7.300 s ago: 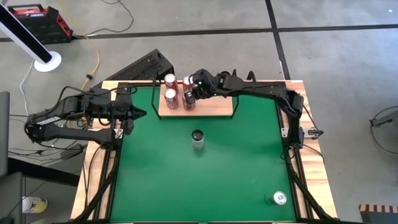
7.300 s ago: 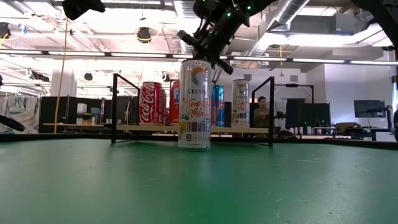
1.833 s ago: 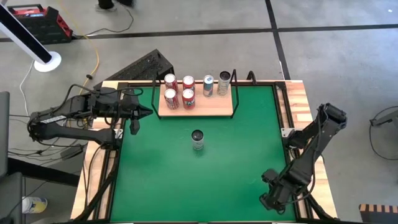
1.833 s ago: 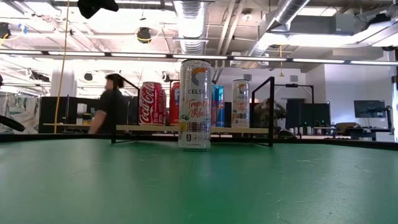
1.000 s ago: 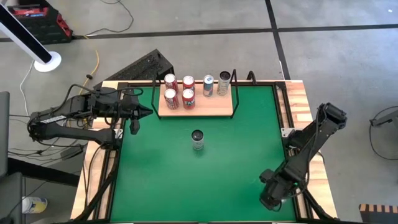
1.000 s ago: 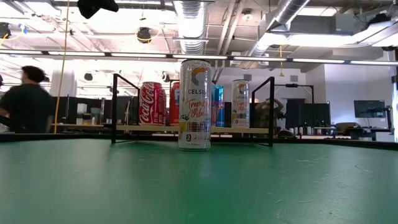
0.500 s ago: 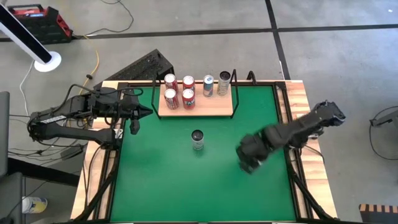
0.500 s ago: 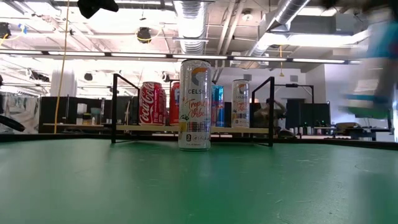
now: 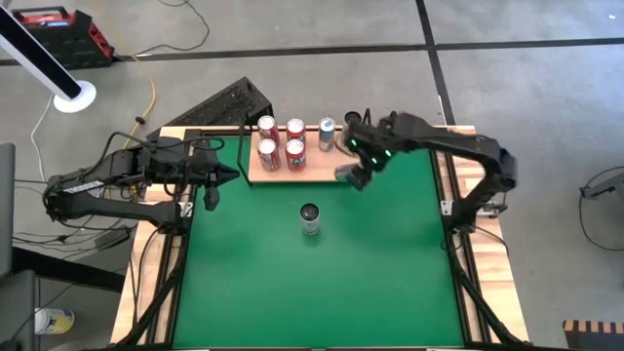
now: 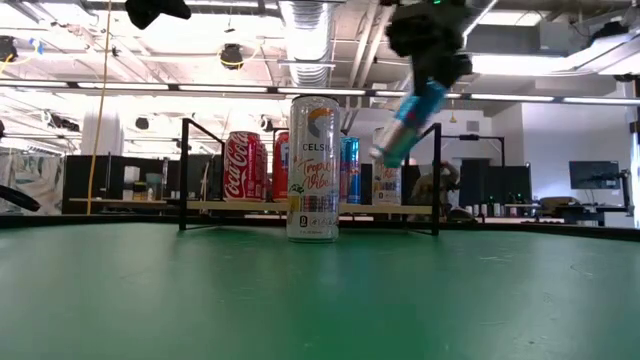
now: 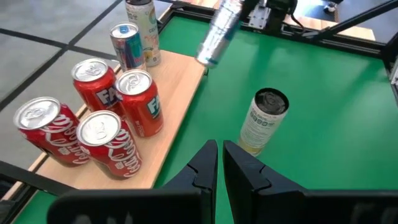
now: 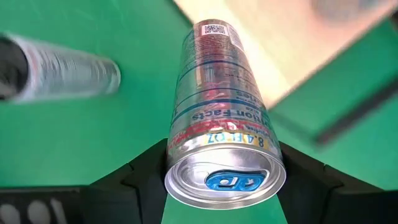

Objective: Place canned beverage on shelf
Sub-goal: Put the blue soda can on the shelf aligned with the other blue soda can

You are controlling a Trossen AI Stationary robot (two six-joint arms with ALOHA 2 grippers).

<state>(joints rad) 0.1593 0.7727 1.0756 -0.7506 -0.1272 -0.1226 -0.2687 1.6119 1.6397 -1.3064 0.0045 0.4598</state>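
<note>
The shelf (image 9: 317,170), a light-wood board with black rails, lies at the table's far edge and carries several upright cans (image 9: 281,140). A slim blue-and-silver can (image 9: 345,176) (image 10: 406,126) hangs tilted over the board's near right part, with my right gripper (image 9: 357,168) shut on it. A tall pale can (image 9: 309,216) (image 10: 313,168) stands upright on the green felt, near of the shelf. My left gripper (image 9: 230,175) (image 11: 219,158) waits shut at the table's left edge, pointing at the shelf. My right gripper pinches the slim can's wall just below its top end (image 12: 179,149) between its two fingers (image 12: 140,183), one on each side. It comes slanting from above. The can is lifted clear and hangs tilted below the gripper, its bottom end (image 10: 388,155) lowest.
Black rail posts (image 10: 437,175) (image 9: 368,132) rise at the shelf's ends. Bare board (image 11: 180,93) shows along the shelf's near right part. Green felt (image 9: 390,283) stretches near of the pale can. A black slanted object (image 9: 229,102) lies beyond the far left corner.
My right gripper has swept from the table's near right corner, up and toward the far edge, to the shelf's near right part. It carries the slim can, which is lifted clear of the felt and now hangs tilted.
</note>
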